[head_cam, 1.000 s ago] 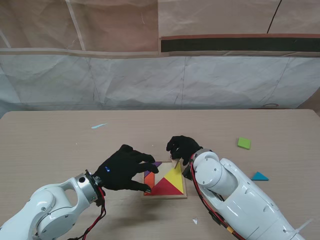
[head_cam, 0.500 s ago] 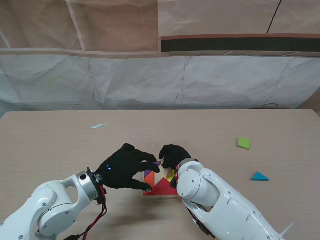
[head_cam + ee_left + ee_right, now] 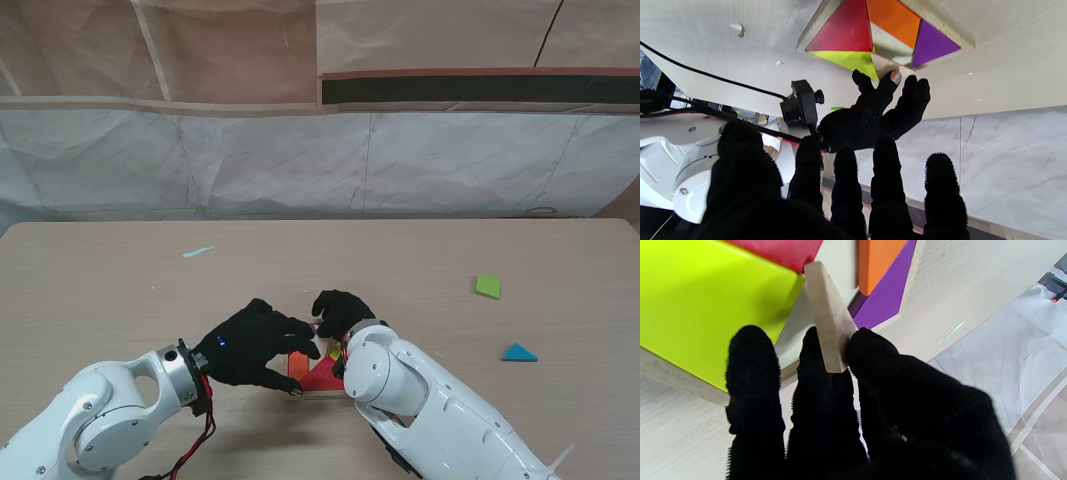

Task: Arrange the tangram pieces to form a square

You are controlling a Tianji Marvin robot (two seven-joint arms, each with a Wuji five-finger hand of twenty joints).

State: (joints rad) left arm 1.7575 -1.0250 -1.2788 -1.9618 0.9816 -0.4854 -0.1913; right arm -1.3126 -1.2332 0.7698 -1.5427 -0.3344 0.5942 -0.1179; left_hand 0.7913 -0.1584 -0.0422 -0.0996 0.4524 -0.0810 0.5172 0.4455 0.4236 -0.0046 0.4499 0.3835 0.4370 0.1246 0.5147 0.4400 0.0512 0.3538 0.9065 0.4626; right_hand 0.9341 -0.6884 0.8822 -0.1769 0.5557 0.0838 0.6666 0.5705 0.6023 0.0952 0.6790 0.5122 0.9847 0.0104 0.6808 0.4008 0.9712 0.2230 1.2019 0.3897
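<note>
Tangram pieces (image 3: pixel 870 36) — red, yellow, orange, purple — framed.

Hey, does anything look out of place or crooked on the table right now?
Yes. The right hand pinches a plain wooden piece on edge over the tray, not flat in the gap. A green square and a blue triangle lie loose, far right of the tray.

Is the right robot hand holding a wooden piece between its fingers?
Yes, the right robot hand pinches a plain wooden piece between its fingertips, above the tray's open gap.
</note>
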